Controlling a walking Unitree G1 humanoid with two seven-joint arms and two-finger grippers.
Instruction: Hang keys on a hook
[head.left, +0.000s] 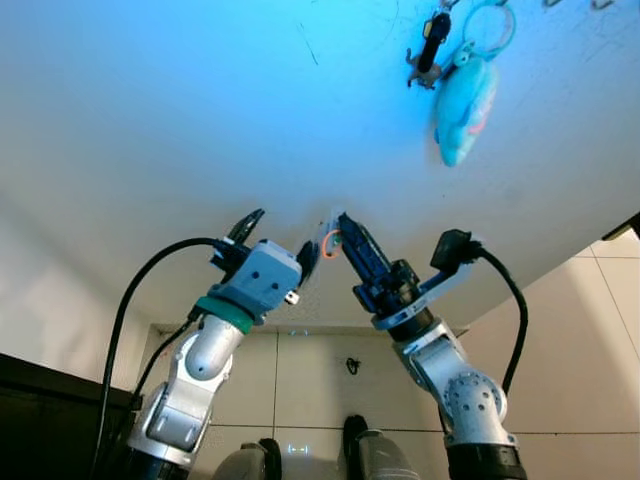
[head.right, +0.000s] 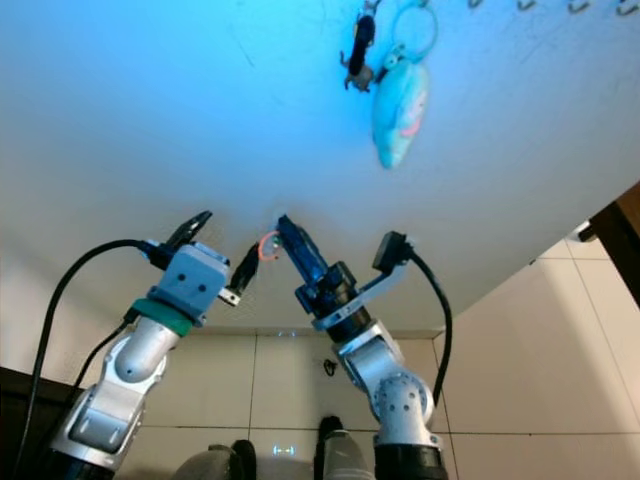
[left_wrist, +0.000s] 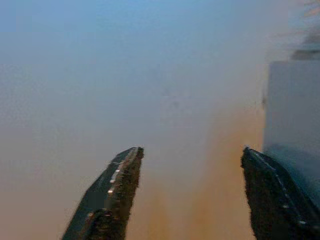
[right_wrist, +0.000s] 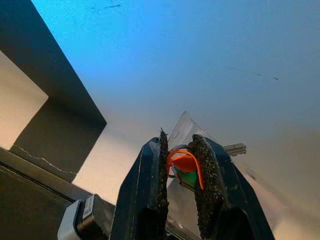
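1. The right gripper (head.left: 340, 228) is raised toward the wall (head.left: 180, 120), its two black fingers pressed on an orange key ring (right_wrist: 184, 159) with a silver key (right_wrist: 235, 148) poking out beside it.
2. The left gripper (head.left: 300, 262) is raised just beside it, fingers (left_wrist: 112, 187) spread apart with nothing between them.
3. High on the wall, well above both grippers, a light blue plush keychain (head.left: 463, 97) and a black key fob (head.left: 433, 40) hang from hooks.
4. Further hooks (head.right: 580, 6) run along the wall's top edge.
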